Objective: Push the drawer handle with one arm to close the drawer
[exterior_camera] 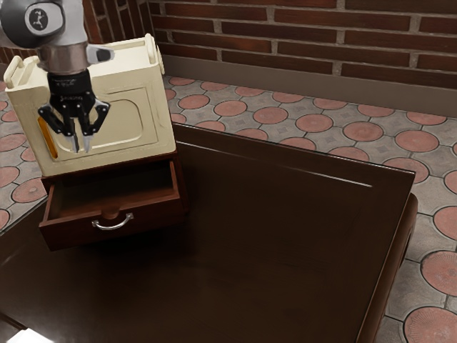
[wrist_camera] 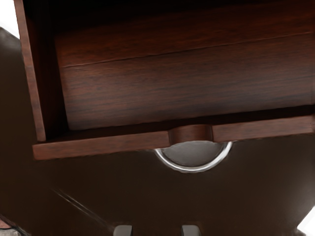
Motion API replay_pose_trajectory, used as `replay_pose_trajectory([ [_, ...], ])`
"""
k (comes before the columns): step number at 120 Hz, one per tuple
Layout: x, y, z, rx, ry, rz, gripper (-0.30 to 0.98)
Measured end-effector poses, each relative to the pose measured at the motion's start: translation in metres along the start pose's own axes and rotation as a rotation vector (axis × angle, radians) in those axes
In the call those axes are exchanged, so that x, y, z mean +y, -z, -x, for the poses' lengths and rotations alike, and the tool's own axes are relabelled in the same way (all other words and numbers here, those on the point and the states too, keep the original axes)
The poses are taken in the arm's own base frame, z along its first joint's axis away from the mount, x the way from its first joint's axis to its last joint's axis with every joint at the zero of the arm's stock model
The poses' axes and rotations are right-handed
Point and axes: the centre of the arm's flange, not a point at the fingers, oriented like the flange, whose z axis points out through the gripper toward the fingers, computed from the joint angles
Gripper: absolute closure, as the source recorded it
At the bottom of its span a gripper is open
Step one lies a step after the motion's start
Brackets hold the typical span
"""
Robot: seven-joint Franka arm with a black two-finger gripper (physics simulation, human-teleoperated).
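Observation:
My gripper (exterior_camera: 81, 145) hangs pointing down above the drawer area, in front of the cream box, its fingers apart with nothing between them. In the wrist view the two tips of the gripper (wrist_camera: 157, 230) show apart at the lower edge. The wooden drawer (exterior_camera: 150, 211) is pulled out of its dark base, its inside visible and bare. A curved silver handle (exterior_camera: 113, 226) is on its front, lower than the gripper. From above, the drawer's front rim (wrist_camera: 108, 142) has a notch by the handle (wrist_camera: 193, 170); the gripper is apart from both.
A cream box (exterior_camera: 143, 118) with raised end handles stands on top of the drawer's base, close behind the gripper. The dark tabletop (exterior_camera: 285, 229) stretches toward the exterior view's right. Beyond it are a tiled floor (exterior_camera: 314, 123) and a brick wall (exterior_camera: 300, 32).

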Motion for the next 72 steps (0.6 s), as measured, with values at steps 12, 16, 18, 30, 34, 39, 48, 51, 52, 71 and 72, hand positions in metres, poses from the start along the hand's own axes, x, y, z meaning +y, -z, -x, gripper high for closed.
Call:
replay_pose_trajectory([
  [12, 0.008, -0.028, 0.011, -0.031, 0.019, 0.017, 0.73],
  [16, 0.011, -0.033, 0.018, -0.034, 0.024, 0.024, 0.74],
  [18, 0.012, -0.035, 0.021, -0.035, 0.026, 0.027, 0.74],
  [30, 0.019, -0.048, 0.046, -0.041, 0.038, 0.044, 0.76],
  [34, 0.02, -0.052, 0.055, -0.041, 0.04, 0.046, 0.77],
  [39, 0.022, -0.056, 0.066, -0.038, 0.044, 0.047, 0.77],
  [48, 0.026, -0.064, 0.085, -0.037, 0.049, 0.043, 0.78],
  [51, 0.028, -0.067, 0.09, -0.038, 0.05, 0.04, 0.78],
  [52, 0.028, -0.068, 0.092, -0.038, 0.05, 0.04, 0.78],
  [71, 0.04, -0.088, 0.114, -0.063, 0.07, 0.024, 0.78],
  [72, 0.04, -0.089, 0.114, -0.066, 0.074, 0.023, 0.78],
])
